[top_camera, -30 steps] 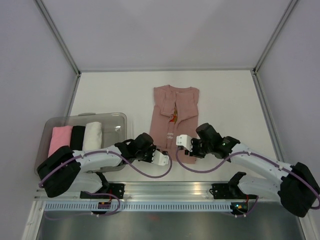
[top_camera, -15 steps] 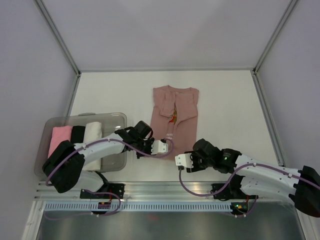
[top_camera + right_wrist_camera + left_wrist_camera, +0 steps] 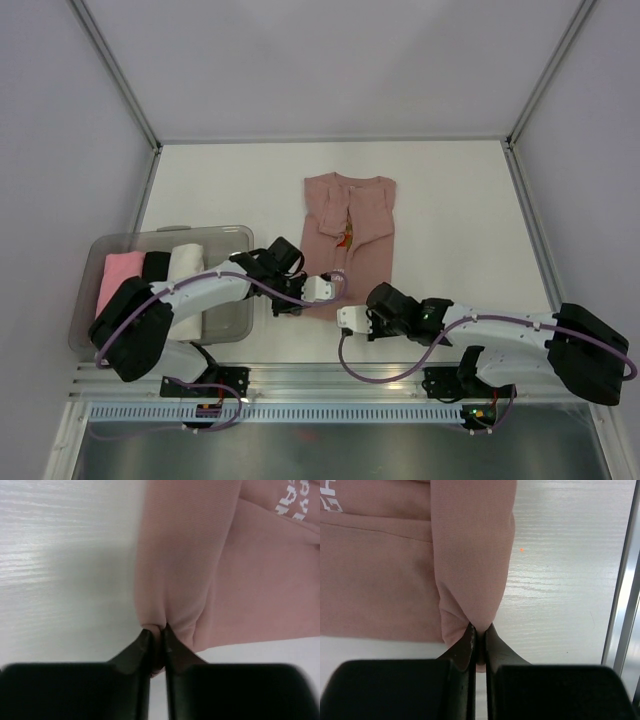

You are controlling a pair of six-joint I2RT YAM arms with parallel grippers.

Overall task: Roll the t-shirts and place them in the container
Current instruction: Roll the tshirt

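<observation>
Salmon-pink t-shirt lies flat mid-table, folded lengthwise into a narrow strip, collar far, hem toward the arm bases; white chest text shows in both wrist views.

Left gripper at the near-left of the hem; jaws pressed together, pinching a puckered fold of the shirt's edge, the cloth drawn to a point at the tips.

Right gripper low at the near hem, just beside the left one; jaws closed on a gathered fold of the same shirt.

Clear bin left of the shirt; holds a pink roll, black roll, white roll, side by side.
</observation>
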